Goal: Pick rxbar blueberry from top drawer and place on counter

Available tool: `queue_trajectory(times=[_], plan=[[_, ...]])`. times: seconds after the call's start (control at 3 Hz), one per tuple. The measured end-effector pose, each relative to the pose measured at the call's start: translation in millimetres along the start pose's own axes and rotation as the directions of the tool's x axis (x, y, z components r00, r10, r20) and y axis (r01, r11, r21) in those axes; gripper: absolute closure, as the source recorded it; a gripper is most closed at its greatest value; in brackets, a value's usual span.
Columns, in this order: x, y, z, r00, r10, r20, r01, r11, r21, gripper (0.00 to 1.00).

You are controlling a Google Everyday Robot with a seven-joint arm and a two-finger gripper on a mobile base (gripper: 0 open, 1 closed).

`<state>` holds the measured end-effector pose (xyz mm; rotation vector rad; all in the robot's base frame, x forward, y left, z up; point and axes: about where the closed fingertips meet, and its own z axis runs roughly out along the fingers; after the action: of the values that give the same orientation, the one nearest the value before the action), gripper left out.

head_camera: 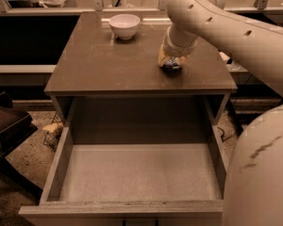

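the end effector [171, 62] sits low over the right-centre of the tabletop [104, 65], right at the dark rxbar blueberry [171, 68]. its arm [236, 29] slants in from the right and blocks the way over the far right part of the surface. a white bowl [125, 25] stands near the back edge, well apart from the end effector. the left side and front strip of the tabletop are bare. the top drawer [140, 173] stands open below, its floor bare between low side walls. the robot's pale body [264, 173] crowds the drawer's right front corner.
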<state>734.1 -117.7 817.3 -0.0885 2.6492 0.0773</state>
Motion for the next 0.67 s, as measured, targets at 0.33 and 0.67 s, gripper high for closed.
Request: queue_trajectory(times=[0.33, 0.67], plan=[[-1.6, 0.2, -3.0, 1.000, 0.000, 0.000, 0.000, 1.0000, 0.000, 0.83], [-0.8, 0.4, -1.8, 1.000, -0.001, -0.003, 0.001, 1.0000, 0.000, 0.60]])
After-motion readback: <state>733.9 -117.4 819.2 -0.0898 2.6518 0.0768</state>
